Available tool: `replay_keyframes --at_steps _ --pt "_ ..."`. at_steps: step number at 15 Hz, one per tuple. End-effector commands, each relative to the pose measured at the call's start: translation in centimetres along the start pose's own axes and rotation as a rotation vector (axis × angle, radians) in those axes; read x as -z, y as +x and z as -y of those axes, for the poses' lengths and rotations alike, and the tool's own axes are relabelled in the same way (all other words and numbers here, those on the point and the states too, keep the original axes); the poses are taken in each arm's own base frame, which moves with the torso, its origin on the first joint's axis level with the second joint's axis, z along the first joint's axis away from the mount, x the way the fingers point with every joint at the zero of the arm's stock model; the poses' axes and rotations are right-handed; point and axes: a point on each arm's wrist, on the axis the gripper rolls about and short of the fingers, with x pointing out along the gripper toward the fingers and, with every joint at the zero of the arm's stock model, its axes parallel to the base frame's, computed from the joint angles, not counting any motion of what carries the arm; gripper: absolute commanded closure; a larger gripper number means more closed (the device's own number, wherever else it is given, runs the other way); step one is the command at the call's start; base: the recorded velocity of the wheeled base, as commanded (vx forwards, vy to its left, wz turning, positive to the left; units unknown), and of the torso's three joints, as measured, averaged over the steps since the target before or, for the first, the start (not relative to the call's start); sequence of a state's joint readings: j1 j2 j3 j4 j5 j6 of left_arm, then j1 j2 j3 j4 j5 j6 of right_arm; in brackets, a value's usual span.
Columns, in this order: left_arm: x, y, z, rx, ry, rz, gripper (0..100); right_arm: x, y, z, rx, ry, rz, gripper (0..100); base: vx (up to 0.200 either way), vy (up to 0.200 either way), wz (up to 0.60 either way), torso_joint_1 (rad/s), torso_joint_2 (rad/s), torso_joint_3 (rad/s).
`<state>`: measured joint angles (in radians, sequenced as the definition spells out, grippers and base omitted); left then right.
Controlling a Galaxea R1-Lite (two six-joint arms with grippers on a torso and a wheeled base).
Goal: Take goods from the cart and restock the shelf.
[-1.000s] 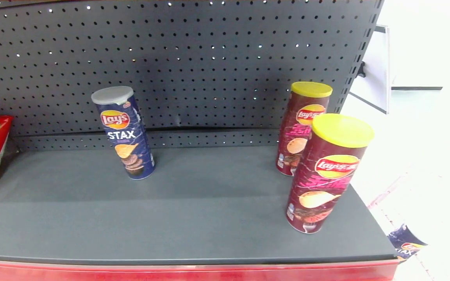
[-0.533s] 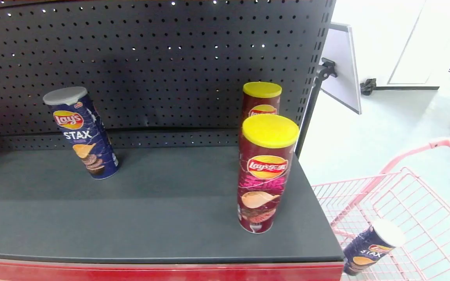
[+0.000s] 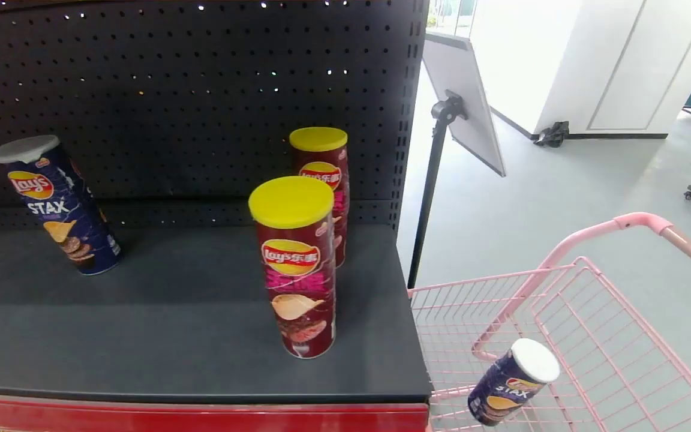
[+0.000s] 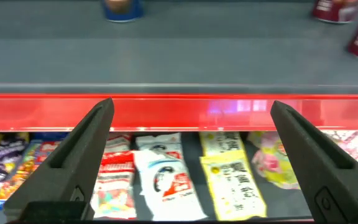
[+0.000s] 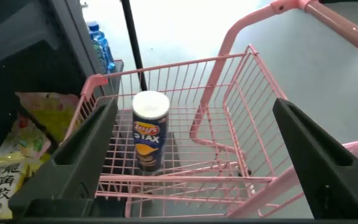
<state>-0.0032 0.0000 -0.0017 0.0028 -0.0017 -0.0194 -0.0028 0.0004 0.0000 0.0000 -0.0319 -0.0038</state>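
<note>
Nearest on the right, a pink wire shopping cart (image 3: 639,223) stands just beside the end of the shelf. One dark-blue cardboard crisp tube with a white lid (image 3: 510,384) stands on its basket floor, on the side towards the shelf. The right gripper (image 5: 194,106) is in front of the basket, short of its near rim, with its fingers spread wide and nothing between them; the tube sits lower and farther off, well apart from the fingers. To the left, the left gripper (image 4: 191,106) is likewise spread and empty, facing the red front lip (image 3: 201,414) of the shelf, with snack packets (image 4: 160,180) on the tier below.

Farther in, on the dark grey shelf board (image 3: 171,324), a maroon crisp tube with a yellow lid (image 3: 297,270) stands upright towards the right end. A second maroon tube (image 3: 321,162) stands behind it against the black perforated back panel (image 3: 201,90). A dark-blue tube with a grey lid (image 3: 57,204) stands far left.

The step in hand looks like a move along the shelf towards the cart. A pick from there likely calls for reaching the right gripper forward and down until its fingers straddle the tube's body below the lid, closing, then lifting clear of the wire rim before swinging left to the bare stretch of board beside the blue tube.
</note>
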Motion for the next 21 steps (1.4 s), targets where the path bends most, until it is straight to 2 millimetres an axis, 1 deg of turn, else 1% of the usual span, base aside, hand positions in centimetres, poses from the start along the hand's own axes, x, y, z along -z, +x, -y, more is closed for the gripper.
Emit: replay_keyframes --at_steps 1,5,16,21 --pt "0.0 0.01 0.0 0.0 -0.001 -0.002 0 0.0 0.01 0.0 0.001 -0.001 -0.001 0 0.0 -0.2 0.0 -0.007 0.0 -0.002" --pt "0.0 0.01 0.0 0.0 -0.001 -0.002 0 0.0 0.01 0.0 0.001 -0.001 -0.001 0 0.0 -0.2 0.0 0.007 0.0 0.005" --pt "0.0 0.01 0.0 0.001 0.001 -0.002 0 0.0 0.01 0.0 0.001 -0.001 -0.001 0 0.0 0.0 0.0 0.0 0.0 0.0" --pt "0.0 0.01 0.0 0.001 0.004 -0.002 0 0.0 0.01 0.0 0.001 -0.001 -0.001 0 -0.2 0.0 0.0 0.002 0.0 0.006"
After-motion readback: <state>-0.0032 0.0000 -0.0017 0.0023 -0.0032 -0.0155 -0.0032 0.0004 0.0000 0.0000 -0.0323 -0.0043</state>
